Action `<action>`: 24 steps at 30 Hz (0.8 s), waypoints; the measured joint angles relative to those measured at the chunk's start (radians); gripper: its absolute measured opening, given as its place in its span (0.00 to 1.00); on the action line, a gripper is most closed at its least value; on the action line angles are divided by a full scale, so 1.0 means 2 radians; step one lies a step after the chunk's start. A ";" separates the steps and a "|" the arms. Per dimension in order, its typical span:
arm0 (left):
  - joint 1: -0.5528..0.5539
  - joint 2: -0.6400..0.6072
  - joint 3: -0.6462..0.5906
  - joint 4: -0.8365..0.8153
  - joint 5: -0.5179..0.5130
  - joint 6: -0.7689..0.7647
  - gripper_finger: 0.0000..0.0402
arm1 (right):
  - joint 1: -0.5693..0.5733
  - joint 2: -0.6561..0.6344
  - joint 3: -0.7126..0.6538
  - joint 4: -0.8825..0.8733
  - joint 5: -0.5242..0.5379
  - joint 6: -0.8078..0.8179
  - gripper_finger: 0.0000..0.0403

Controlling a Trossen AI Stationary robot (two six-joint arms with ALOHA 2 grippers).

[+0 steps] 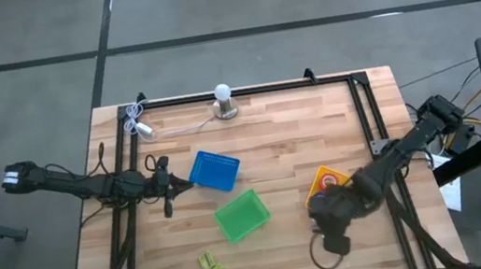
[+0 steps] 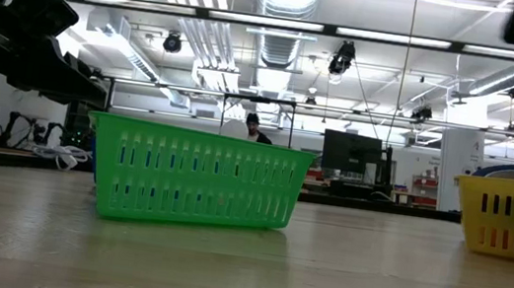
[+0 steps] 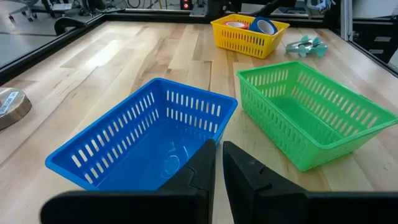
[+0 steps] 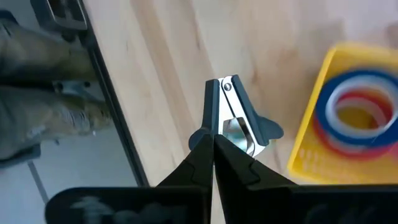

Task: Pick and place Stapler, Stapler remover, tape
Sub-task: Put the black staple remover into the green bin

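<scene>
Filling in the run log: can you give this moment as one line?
right gripper: shut on staple remover, beside yellow bin | tape: in yellow bin | left gripper: shut, at blue bin | green bin: empty

No text readable anywhere, no label on the blue bin (image 3: 146,143), green bin (image 3: 311,115) or yellow bin (image 3: 247,34), no brand, no number, no sign

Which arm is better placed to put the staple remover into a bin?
The right. The right gripper is shut on the staple remover, right beside the yellow bin holding tape. The left gripper is shut, holds nothing, and sits by the blue bin.
</scene>
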 joint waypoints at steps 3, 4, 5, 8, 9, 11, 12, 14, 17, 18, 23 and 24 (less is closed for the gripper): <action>0.000 0.000 0.000 0.000 0.000 0.000 0.09 | -0.035 0.000 0.014 0.006 0.003 -0.030 0.02; 0.000 0.000 0.000 0.000 0.000 0.000 0.09 | -0.047 0.000 0.019 0.006 0.010 -0.041 0.02; 0.000 0.000 0.000 0.000 0.000 0.000 0.09 | -0.059 0.000 0.025 0.008 0.016 -0.053 0.02; 0.000 0.000 0.000 0.000 0.000 0.000 0.09 | -0.098 0.000 0.033 0.022 0.026 -0.092 0.02; 0.000 0.000 0.000 0.000 0.000 0.000 0.09 | -0.112 0.000 0.033 0.035 0.026 -0.099 0.02; 0.000 0.000 0.000 0.000 0.000 0.000 0.09 | -0.134 0.000 0.031 0.065 0.027 -0.109 0.02; 0.000 0.000 0.000 0.000 0.000 0.000 0.09 | -0.143 0.000 0.031 0.081 0.028 -0.113 0.02; 0.000 0.000 0.000 0.000 0.000 0.000 0.09 | -0.159 0.003 0.030 0.112 0.028 -0.118 0.02; 0.000 0.000 0.000 0.000 0.000 0.000 0.09 | -0.174 0.016 0.032 0.137 0.026 -0.133 0.02; 0.000 0.000 0.000 0.000 0.000 0.000 0.09 | -0.178 0.024 0.035 0.143 0.026 -0.140 0.02; 0.000 0.000 0.000 -0.003 0.000 0.000 0.09 | -0.184 0.072 0.062 0.150 0.025 -0.180 0.02; 0.000 0.000 0.000 -0.003 0.000 0.000 0.09 | -0.185 0.083 0.068 0.150 0.024 -0.183 0.02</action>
